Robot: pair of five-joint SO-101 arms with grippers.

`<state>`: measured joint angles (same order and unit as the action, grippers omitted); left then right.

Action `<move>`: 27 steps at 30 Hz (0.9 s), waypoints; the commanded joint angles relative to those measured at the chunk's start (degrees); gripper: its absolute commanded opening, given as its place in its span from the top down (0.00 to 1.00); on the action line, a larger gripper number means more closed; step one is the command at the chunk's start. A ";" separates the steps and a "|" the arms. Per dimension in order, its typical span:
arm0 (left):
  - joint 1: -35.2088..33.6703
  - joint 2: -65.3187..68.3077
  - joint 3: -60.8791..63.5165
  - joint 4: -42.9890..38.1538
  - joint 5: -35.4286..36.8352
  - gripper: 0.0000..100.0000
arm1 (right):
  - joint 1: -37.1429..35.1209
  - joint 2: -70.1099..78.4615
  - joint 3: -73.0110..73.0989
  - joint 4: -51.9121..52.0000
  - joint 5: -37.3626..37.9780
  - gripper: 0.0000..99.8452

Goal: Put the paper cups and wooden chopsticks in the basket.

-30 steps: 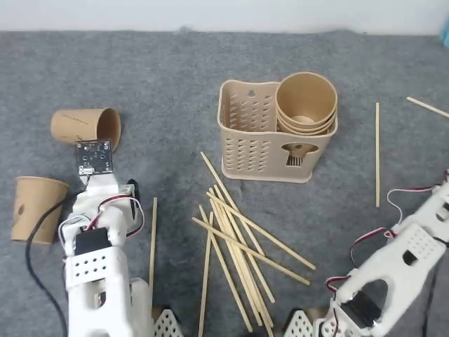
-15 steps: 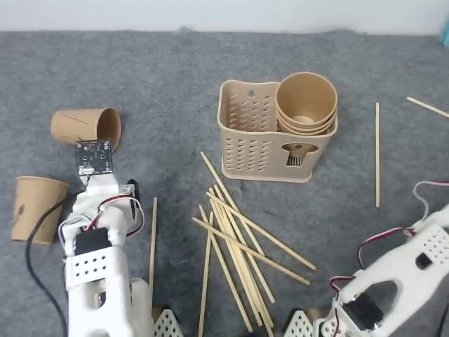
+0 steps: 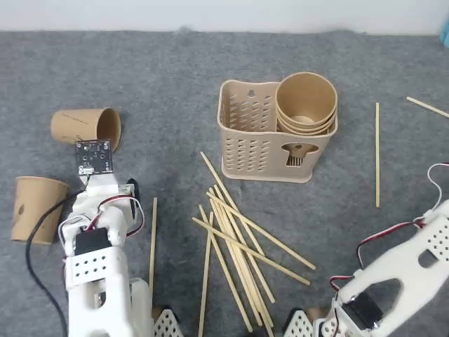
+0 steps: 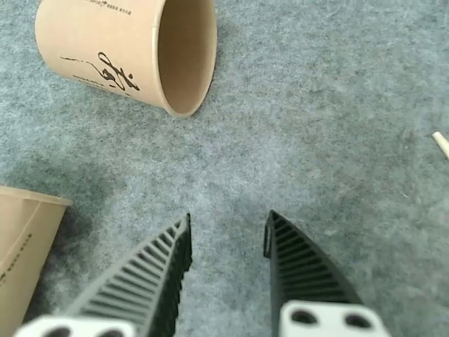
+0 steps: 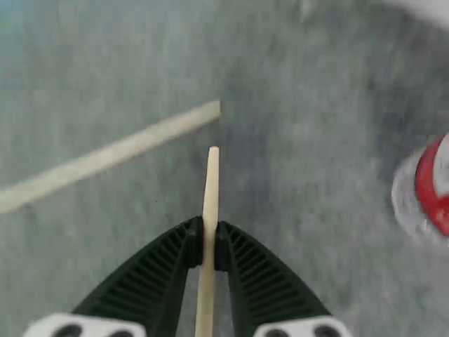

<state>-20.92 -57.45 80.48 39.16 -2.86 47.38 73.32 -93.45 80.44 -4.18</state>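
- Plainly, farthest out at eight o'clock from the basket, a plain brown paper cup (image 3: 35, 207) lies on the grey carpeted table (image 3: 161, 70), seemingly on its side and well apart from the basket
- A brown paper cup with dark print (image 3: 85, 126) lies on its side at nine o'clock from the basket, its mouth turned toward three o'clock. I judge that this offers a rim for a finger to slip inside
- The left gripper (image 4: 229, 219) hangs just short of that printed cup, its black ribbed jaws parted partway with nothing between them, likely staged for that pick
- One pale wooden chopstick (image 3: 153, 239) lies alone beside the white left arm (image 3: 95, 267), running twelve to six
- A loose heap of pale wooden chopsticks (image 3: 242, 246) lies crossed over itself at six o'clock from the basket. Tangled so, they probably have to be lifted singly
- The beige perforated plastic basket (image 3: 249, 133) stands upright mid-table. A stack of nested brown paper cups (image 3: 306, 102) sits upright in its three-o'clock compartment, and the nine-o'clock compartment is presumably meant for sticks
- A lone wooden stick (image 3: 377, 154) lies at three o'clock from the basket, running twelve to six, and a short slanted wooden stick (image 3: 426, 107) lies at two o'clock by the edge
- The right gripper (image 5: 207, 228) is clamped tight on a thin wooden chopstick (image 5: 210, 182), which runs lengthwise between the jaws with its end poking past the tips. That grip would suit lowering it end-first. The white right arm (image 3: 403, 270) sits at five o'clock from the basket
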 commanded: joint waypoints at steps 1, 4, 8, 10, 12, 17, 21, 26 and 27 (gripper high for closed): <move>0.09 -0.18 -1.71 -1.32 -0.44 0.83 | -0.48 -5.49 -2.90 8.40 7.65 0.99; 0.09 -0.18 -1.71 -1.32 -0.44 0.83 | -0.57 -5.14 -2.81 16.75 13.27 0.99; 0.09 -0.18 -1.71 -1.32 -0.44 0.83 | -0.84 -3.56 -2.81 20.35 16.26 0.99; 0.09 -0.18 -1.71 -1.32 -0.44 0.83 | -0.84 -3.12 -2.81 20.35 16.44 0.93; 0.09 -0.18 -1.71 -1.32 -0.44 0.83 | -0.84 -3.12 -2.81 20.88 17.32 0.85; 0.09 -0.18 -1.71 -1.32 -0.44 0.83 | -0.66 -3.21 -2.81 20.97 21.54 0.81; 0.09 -0.18 -1.71 -1.32 -0.44 0.83 | -0.48 -3.56 -2.81 20.97 21.27 0.85; 0.09 -0.18 -1.71 -1.32 -0.44 0.83 | -0.92 -3.47 -2.81 20.18 18.99 0.92; 0.09 -0.18 -1.71 -1.32 -0.44 0.83 | -0.92 -3.12 -2.81 19.30 17.76 0.93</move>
<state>-20.92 -57.45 80.48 39.16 -2.86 47.30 73.32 -93.45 100.04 16.22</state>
